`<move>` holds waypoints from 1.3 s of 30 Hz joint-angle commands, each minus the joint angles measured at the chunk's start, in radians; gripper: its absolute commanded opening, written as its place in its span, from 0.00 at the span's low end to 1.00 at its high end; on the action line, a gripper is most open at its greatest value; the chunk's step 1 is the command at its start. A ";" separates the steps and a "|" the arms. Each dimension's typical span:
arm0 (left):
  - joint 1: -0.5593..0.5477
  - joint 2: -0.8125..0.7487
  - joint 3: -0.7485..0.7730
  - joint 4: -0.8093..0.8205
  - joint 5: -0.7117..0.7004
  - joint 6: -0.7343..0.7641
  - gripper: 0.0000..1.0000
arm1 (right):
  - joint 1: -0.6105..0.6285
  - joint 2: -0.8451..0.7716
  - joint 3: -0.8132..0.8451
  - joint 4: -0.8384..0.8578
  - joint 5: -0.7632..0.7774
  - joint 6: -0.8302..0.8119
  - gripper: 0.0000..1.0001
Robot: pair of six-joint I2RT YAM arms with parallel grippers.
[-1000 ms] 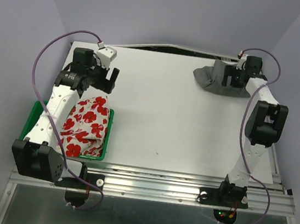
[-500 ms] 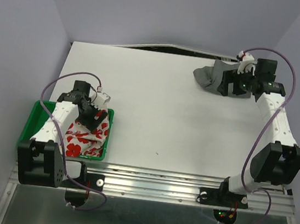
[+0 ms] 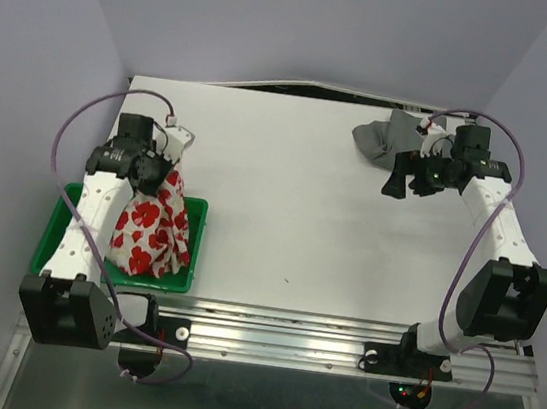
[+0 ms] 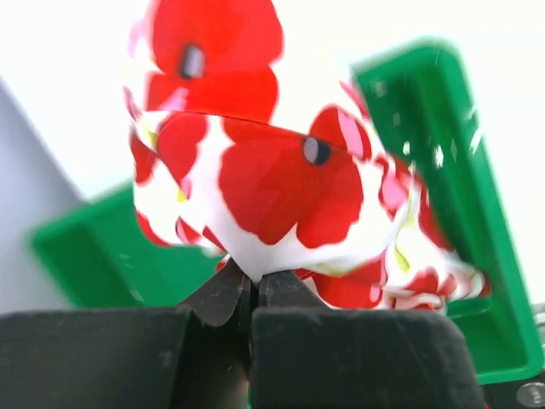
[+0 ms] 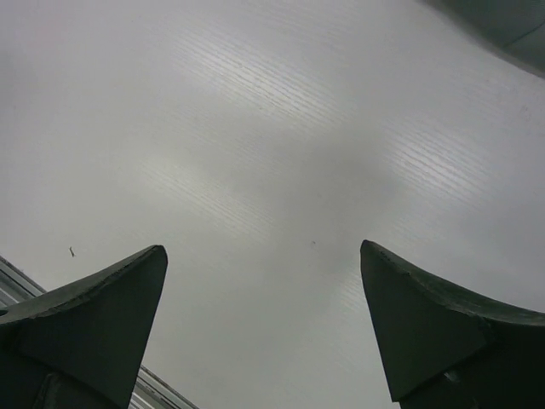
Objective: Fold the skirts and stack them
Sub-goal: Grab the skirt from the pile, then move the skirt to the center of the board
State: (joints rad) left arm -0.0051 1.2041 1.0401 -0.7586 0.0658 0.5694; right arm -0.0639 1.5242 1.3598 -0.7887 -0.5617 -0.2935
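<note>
Over the near-left green tray (image 3: 43, 257), the left gripper (image 4: 254, 285) pinches the red-flowered white skirt (image 3: 154, 229) by its top, the cloth hanging down, while the right gripper (image 3: 405, 183) (jaws wide, empty) hovers just this side of the far dark grey skirt (image 3: 377, 143).

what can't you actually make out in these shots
- Floor of the green tray: top view, covered by the printed skirt and the left arm.
- Right part of the grey skirt: top view, behind the right arm; right wrist view, cut off by the top edge.
- Overall shape of the printed skirt: left wrist view, too close and blurred beyond the shut left pincer.
</note>
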 commanded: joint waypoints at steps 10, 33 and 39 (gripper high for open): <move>-0.160 0.015 0.689 -0.046 0.270 -0.058 0.00 | 0.009 0.010 0.125 -0.049 -0.129 0.019 1.00; -1.139 0.296 -0.084 0.643 -0.288 0.012 0.00 | 0.009 0.145 0.075 -0.153 -0.072 -0.038 0.93; -1.201 0.307 -0.052 0.622 -0.225 0.001 0.56 | 0.009 0.195 0.035 -0.207 -0.151 -0.041 0.87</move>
State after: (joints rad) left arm -1.1976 1.5295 0.9520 -0.1932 -0.1425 0.5724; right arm -0.0639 1.7035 1.4216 -0.9390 -0.6422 -0.3187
